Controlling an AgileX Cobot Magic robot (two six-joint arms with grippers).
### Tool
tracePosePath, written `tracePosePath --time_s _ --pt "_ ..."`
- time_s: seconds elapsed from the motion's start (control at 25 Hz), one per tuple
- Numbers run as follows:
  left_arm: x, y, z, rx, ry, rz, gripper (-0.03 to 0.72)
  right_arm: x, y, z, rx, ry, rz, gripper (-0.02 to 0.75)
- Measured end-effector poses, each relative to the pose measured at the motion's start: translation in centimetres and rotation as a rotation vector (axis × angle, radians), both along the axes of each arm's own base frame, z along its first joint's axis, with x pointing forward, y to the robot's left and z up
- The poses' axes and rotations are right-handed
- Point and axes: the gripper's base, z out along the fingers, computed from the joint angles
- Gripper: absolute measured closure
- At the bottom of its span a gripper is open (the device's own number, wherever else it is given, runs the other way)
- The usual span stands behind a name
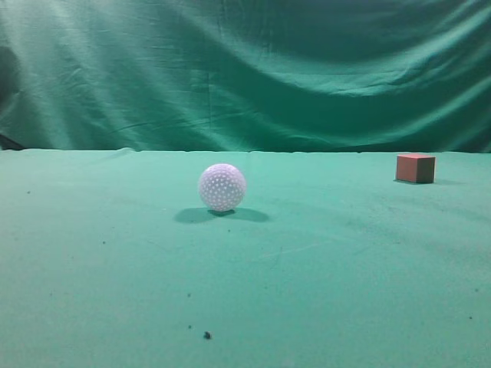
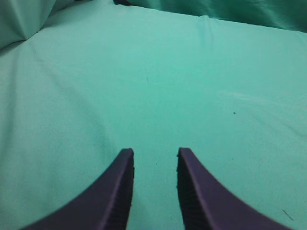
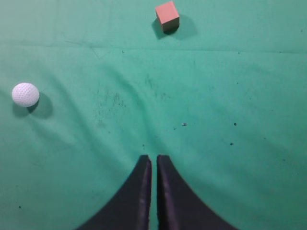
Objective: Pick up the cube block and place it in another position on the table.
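We start with the table, a broad spread of speckled green cloth under a wrinkled green backdrop, and neither arm reaches into the exterior view. On that surface the white dimpled ball sits near the middle, and the cube block rests flat on the cloth far to the right and towards the back, well apart from the ball. From the right wrist view the cube block lies well ahead of us and a little to the right, with the ball off to the left. Our right gripper is clenched on nothing, its tips almost meeting with only a sliver between them, and it hangs well short of the block. Our left gripper is released, its tips parted over bare cloth with nothing between them. We judge that nothing is done yet: reaching, grasping, lifting and setting the block down elsewhere all remain.
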Motion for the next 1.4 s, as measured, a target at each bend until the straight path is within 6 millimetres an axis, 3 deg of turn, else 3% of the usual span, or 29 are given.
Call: tracePosePath --time_s 0.32,0.48,0.68,0.88,1.04,1.24,1.4 --pt "0.0 0.0 0.0 0.0 0.0 0.0 0.426 -5.8 -0.7 -1.3 0.086 -0.03 0.029 0.738" --pt "0.0 0.0 0.0 0.0 0.0 0.0 0.426 -6.3 -1.4 -1.0 0.011 -0.108 0.052 0.738" --pt "0.0 0.0 0.0 0.0 0.0 0.0 0.426 -5.2 -2.3 -1.9 -0.096 -0.317 0.037 0.738" --pt "0.0 0.0 0.0 0.0 0.0 0.0 0.426 -6.4 -3.3 -5.5 -0.106 -0.554 -0.021 0.738" --pt "0.0 0.0 0.0 0.0 0.0 0.0 0.426 -7.9 -4.1 -9.8 -0.105 -0.677 -0.095 0.738" --pt "0.0 0.0 0.0 0.0 0.0 0.0 0.426 -9.8 -4.6 -15.2 -0.098 -0.704 -0.167 0.738" --pt "0.0 0.0 0.0 0.0 0.0 0.0 0.426 -10.7 -4.6 -18.2 -0.083 -0.726 -0.184 0.738"
